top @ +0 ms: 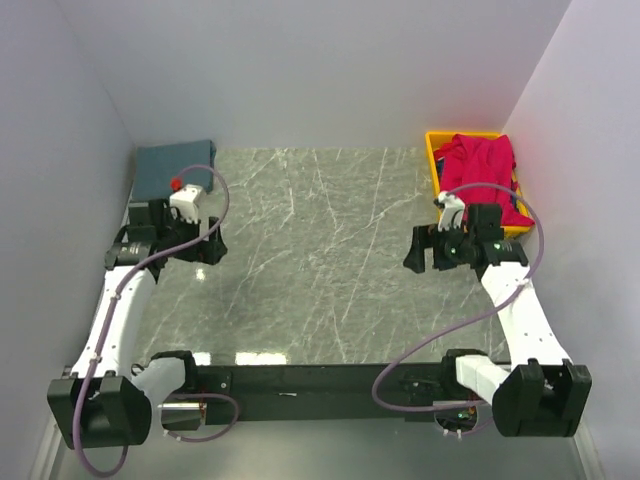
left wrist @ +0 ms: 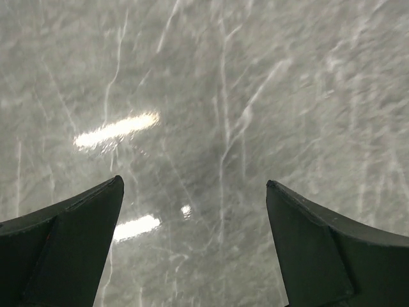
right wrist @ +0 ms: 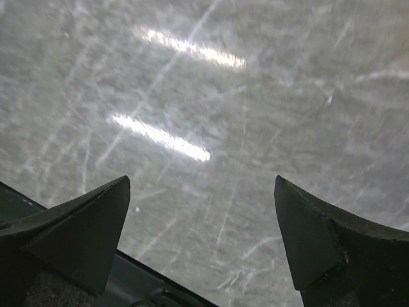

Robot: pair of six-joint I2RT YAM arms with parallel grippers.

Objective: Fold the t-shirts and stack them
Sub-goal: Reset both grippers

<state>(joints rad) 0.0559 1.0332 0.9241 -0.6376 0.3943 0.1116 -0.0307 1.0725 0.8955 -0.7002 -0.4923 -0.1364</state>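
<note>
Frankly, the left gripper and right gripper are both hanging open and empty, and the red shirt is looking likely to drag the bin along when pulled out of it.

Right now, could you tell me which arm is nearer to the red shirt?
Right. The right arm reaches the near edge of the yellow bin holding the red shirt; the left arm is across the table, beside the blue-grey shirt.

My pincer hangs spread wide above the grey marbled table, two bright streaks of light glinting there.
</note>
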